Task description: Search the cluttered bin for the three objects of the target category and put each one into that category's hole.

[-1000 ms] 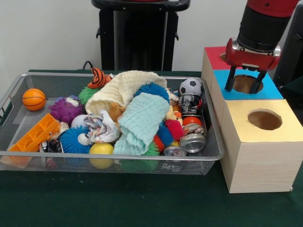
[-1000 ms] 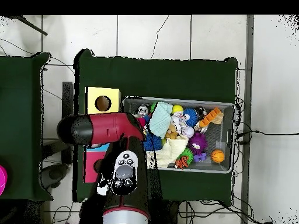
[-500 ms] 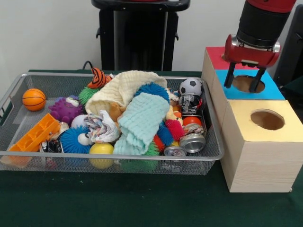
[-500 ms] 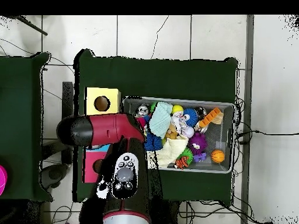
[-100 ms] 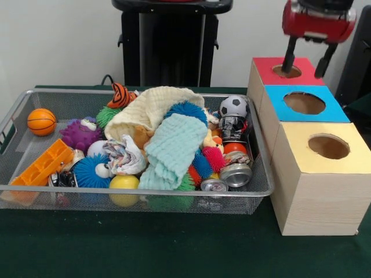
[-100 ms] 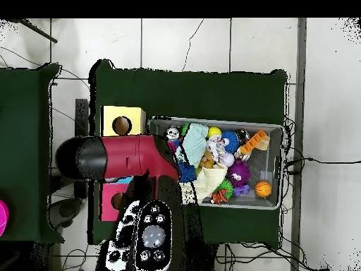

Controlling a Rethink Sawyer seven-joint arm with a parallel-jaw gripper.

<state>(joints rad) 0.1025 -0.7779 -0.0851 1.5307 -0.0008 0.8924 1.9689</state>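
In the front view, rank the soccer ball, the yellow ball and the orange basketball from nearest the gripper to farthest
From the gripper:
1. Soccer ball, at the bin's right end.
2. Yellow ball, along the front wall.
3. Orange basketball, far left corner.

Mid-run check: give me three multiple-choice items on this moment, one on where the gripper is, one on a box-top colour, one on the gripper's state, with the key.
1. The gripper hangs above:
A. the basketball
B. the blue box
C. the yellow box

2. The middle box in the row of three has a top that is:
A. blue
B. green
C. white

3. The gripper is:
A. shut on a can
B. shut on a cloth
C. open and empty

Key:
1 B: the gripper hangs above the blue box, not the basketball or the yellow box.
2 A: the blue box sits between the red and yellow ones.
3 C: the fingers stand apart with only background between them, while the can and the cloth lie in the bin.
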